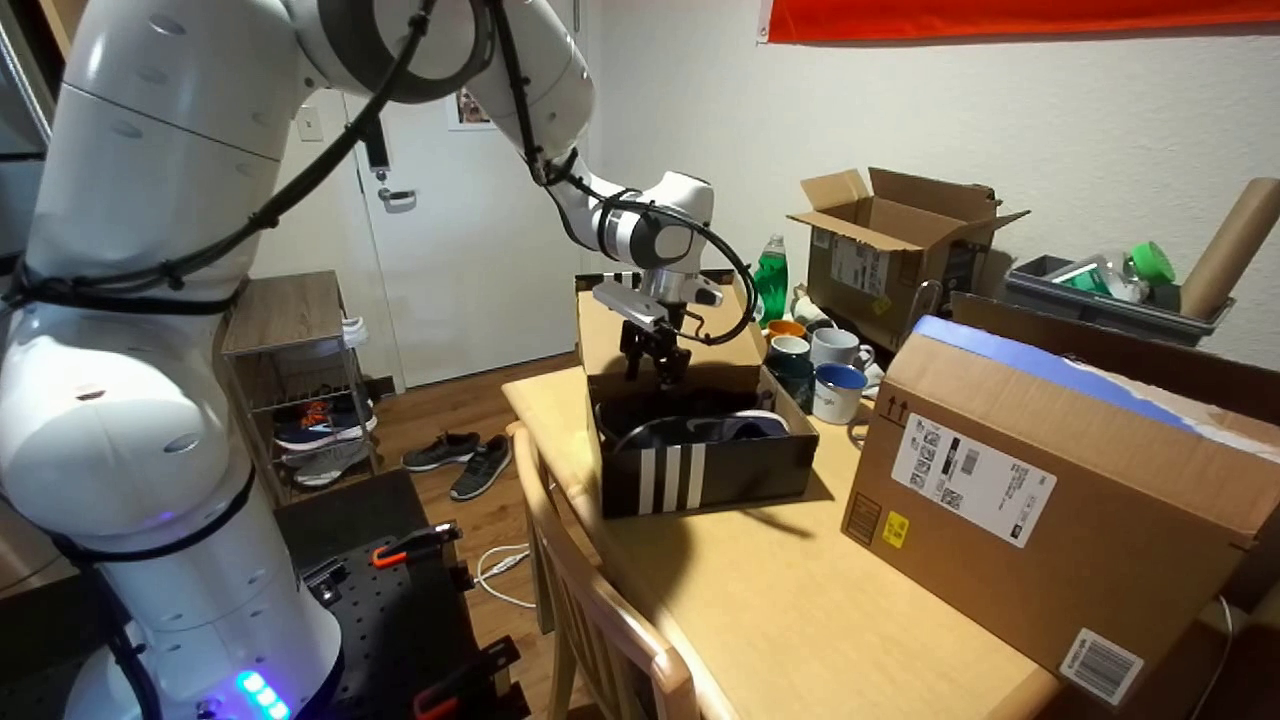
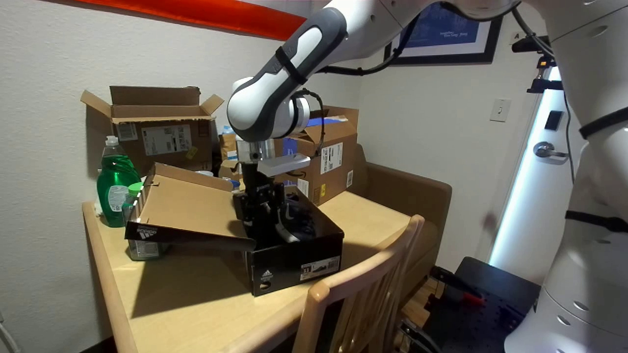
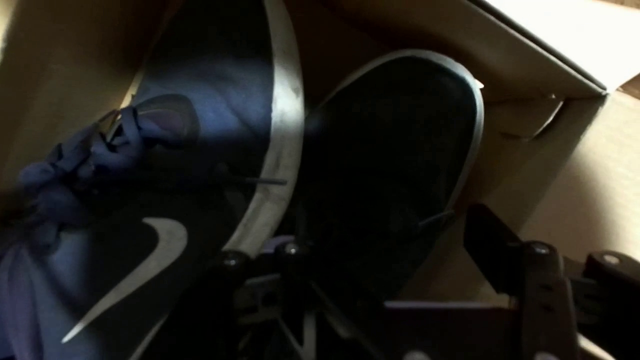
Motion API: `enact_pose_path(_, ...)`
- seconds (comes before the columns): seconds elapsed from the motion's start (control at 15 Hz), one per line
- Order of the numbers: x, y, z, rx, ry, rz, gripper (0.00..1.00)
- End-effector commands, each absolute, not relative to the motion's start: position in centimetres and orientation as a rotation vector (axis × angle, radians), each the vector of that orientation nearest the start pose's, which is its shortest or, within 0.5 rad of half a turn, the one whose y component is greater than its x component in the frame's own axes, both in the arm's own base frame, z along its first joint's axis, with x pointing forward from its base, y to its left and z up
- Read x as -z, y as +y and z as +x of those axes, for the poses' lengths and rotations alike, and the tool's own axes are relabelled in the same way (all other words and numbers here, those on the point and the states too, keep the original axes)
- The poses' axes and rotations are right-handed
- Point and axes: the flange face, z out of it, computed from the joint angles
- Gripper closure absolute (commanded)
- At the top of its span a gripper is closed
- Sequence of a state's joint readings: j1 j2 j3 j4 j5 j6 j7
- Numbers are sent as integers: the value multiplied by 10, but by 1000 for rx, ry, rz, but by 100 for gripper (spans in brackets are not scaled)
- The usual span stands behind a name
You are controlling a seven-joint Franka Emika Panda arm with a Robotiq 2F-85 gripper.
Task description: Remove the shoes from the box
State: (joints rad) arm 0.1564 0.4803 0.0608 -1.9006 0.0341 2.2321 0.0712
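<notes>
shoes [image 3: 225, 150]: two, in one black box [image 1: 745, 470] | fingers [image 3: 491, 250]: two, wide apart | wooden chair [image 2: 368, 266]: one

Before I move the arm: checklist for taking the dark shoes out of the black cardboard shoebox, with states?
1) Tan-brown cardboard lid swung open: ok.
2) Black cardboard shoebox resting on pale wooden table: ok.
3) Both shoes located: ok, dark shoe with pale swoosh and dark pale-rimmed shoe beside it, both in the shoebox.
4) Black two-fingered tool open: ok.
5) Grip on a shoe: not ok, wrist view shows a gap between one finger and the pale-rimmed shoe.
6) Opposite fingertip clear of shoes: cannot tell, too dark.
</notes>
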Motion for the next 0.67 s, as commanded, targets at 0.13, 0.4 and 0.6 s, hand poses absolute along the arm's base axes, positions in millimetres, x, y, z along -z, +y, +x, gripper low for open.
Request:
enact_pose_path(0.13, -215, 149, 605, -257, -178, -3102, 0)
enact_pose_path(0.4, -218, 146, 605, -237, -169, -3098, 39)
enact_pose_path(0.6, -220, 145, 605, -215, -168, -3100, 62)
